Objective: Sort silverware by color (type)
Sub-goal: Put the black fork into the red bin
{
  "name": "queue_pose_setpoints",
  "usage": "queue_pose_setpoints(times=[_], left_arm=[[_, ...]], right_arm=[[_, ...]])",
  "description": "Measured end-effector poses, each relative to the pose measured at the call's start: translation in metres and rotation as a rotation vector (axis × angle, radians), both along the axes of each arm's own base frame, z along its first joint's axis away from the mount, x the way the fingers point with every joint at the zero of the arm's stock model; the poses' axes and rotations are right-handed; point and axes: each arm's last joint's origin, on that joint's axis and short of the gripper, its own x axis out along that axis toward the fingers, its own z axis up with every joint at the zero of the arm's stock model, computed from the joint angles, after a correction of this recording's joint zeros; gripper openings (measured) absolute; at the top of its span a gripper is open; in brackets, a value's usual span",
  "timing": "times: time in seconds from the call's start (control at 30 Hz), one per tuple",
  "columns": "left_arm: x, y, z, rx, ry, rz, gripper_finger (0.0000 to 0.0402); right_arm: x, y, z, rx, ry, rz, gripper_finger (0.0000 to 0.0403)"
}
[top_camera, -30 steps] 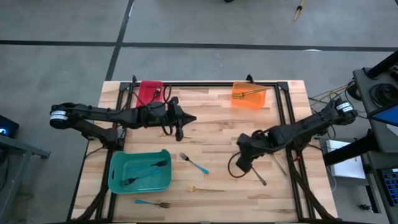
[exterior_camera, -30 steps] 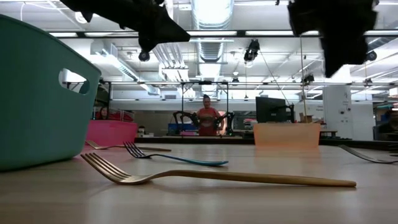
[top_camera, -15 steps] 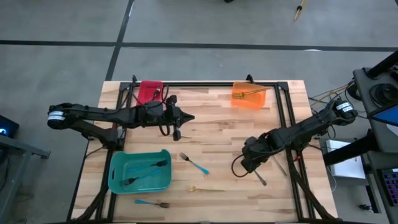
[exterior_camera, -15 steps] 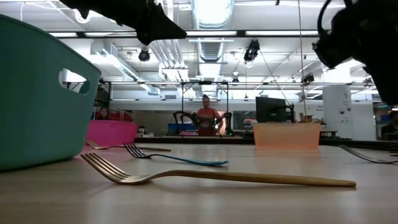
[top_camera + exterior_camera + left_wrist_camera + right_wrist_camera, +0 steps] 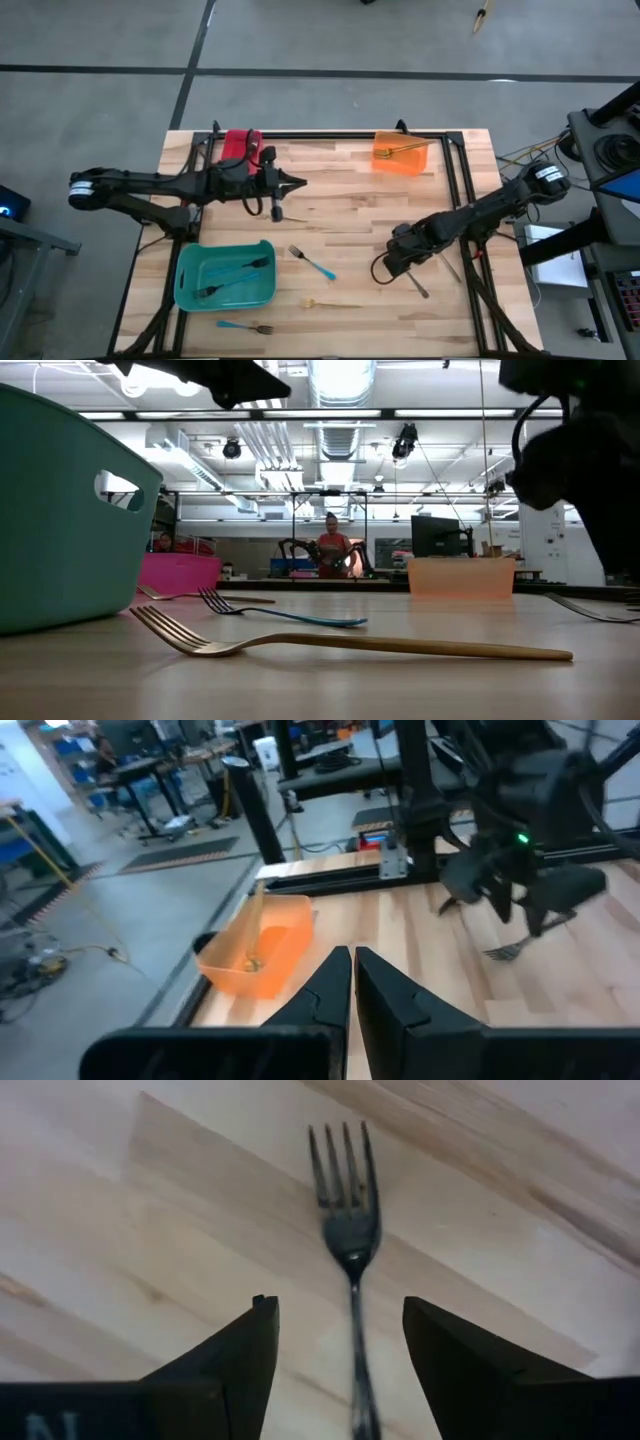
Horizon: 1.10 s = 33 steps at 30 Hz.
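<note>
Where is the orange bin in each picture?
High view: orange bin at the table's far edge, right of the middle.
Low view: pale orange box at the far end of the table, right of centre.
Left wrist view: beyond the shut left gripper, at the table's edge.
Right wrist view: not in it.
Shared landmark: the gold fork inside the bin.

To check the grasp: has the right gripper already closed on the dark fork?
No, the right gripper is open, the dark fork lying between its fingers.

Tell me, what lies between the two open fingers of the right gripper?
In the right wrist view, a dark grey fork lies on the bare wooden table between the open right gripper fingers.
</note>
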Motion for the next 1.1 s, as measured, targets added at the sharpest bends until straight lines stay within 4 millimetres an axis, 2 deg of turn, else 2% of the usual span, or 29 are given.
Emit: queue_pose_setpoints(times=[0.23,0.47,0.6,0.87,1.0,1.1], left_arm=[[-0.006,0.003,0.005,0.032,-0.012,0.105,0.0],[-0.008,0.003,0.005,0.04,-0.001,0.126,0.0],[-0.008,0.003,0.005,0.04,0.003,0.126,0.0],[-0.008,0.003,0.005,0.034,0.0,0.127,0.0],[-0.008,0.003,0.005,0.031,-0.001,0.128,0.0],[-0.008,0.003,0.005,0.031,-0.002,0.128,0.0]], right_arm=[[0.009,0.004,-0.031,-0.019,0.108,0.095,0.0205],[0.013,0.006,-0.051,-0.033,0.164,0.179,0.02],[0.013,0.006,-0.056,-0.045,0.185,0.193,0.0167],[0.014,0.004,-0.055,-0.058,0.17,0.206,0.0065],[0.015,0.003,-0.05,-0.051,0.132,0.224,0.0019],[0.016,0.0,-0.039,-0.031,0.071,0.226,0.0012]])
